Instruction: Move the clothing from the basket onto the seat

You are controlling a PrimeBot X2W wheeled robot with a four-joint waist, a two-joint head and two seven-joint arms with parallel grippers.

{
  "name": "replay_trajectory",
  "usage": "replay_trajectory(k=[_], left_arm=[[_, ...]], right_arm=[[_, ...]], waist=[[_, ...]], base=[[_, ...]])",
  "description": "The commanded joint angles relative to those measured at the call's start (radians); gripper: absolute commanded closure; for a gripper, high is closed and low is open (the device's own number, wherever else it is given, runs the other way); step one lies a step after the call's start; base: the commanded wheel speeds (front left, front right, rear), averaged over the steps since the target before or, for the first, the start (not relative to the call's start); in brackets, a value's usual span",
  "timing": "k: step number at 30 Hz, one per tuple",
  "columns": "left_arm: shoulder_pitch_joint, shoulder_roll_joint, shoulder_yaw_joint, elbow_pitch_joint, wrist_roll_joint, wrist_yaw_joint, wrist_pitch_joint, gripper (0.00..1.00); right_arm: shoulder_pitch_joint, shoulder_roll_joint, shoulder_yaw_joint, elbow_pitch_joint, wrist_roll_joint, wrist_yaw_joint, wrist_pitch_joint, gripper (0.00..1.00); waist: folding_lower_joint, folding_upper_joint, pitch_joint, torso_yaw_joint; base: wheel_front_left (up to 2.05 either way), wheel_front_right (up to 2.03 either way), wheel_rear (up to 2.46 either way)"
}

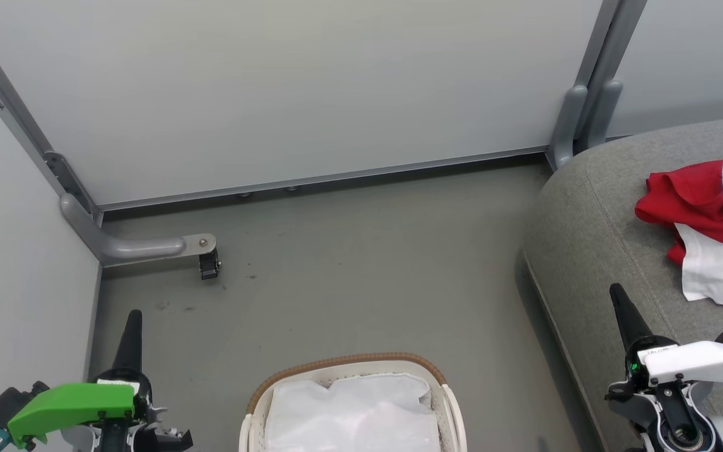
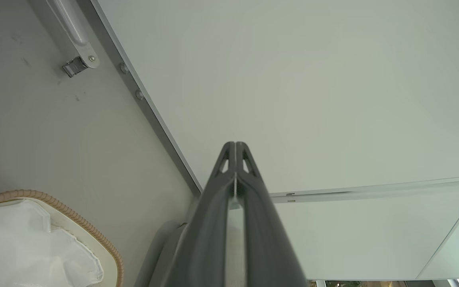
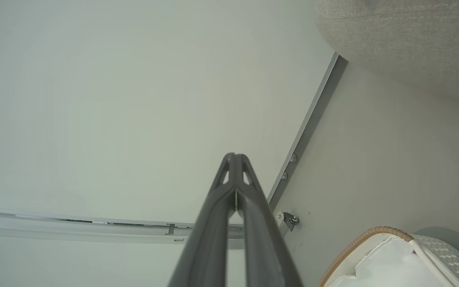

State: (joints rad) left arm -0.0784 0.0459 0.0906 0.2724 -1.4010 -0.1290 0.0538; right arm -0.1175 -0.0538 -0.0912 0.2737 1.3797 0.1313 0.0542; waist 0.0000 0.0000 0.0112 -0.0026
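Clothing (image 1: 706, 220) lies on seat (image 1: 587, 251), ahead and right of right jaws, the nearer pair. Basket (image 1: 349, 363) holds liner (image 1: 349, 414). Left jaws, right jaws: pressed together, empty.

clothing (image 1: 688, 202) on seat (image 1: 587, 251) at right, basket (image 1: 350, 362) w/ liner (image 1: 349, 414) inside at bottom ctr on floor (image 1: 368, 251)

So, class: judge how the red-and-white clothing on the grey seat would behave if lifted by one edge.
Probably floppy: the clothing lies in crumpled folds on the seat, so it would likely sag. Seemingly light, being thin fabric. Unlikely to roll.
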Motion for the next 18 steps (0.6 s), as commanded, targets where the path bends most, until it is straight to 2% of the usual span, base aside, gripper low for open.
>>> replay_trajectory(k=[1, 18], left_arm=[[-0.025, 0.006, 0.004, -0.008, -0.023, -0.002, 0.008, 1.0], [-0.032, 0.007, 0.018, -0.022, -0.139, -0.003, 0.041, 1.0]], right_arm=[[0.006, -0.003, -0.005, -0.01, 0.024, -0.001, 0.008, 1.0], [0.01, 0.001, -0.018, -0.024, 0.152, -0.001, 0.042, 1.0]], waist=[[0.0, 0.0, 0.0, 0.0], [0.0, 0.0, -0.005, 0.002]], base=[[0.0, 0.0, 0.0], [0.0, 0.0, 0.0]])
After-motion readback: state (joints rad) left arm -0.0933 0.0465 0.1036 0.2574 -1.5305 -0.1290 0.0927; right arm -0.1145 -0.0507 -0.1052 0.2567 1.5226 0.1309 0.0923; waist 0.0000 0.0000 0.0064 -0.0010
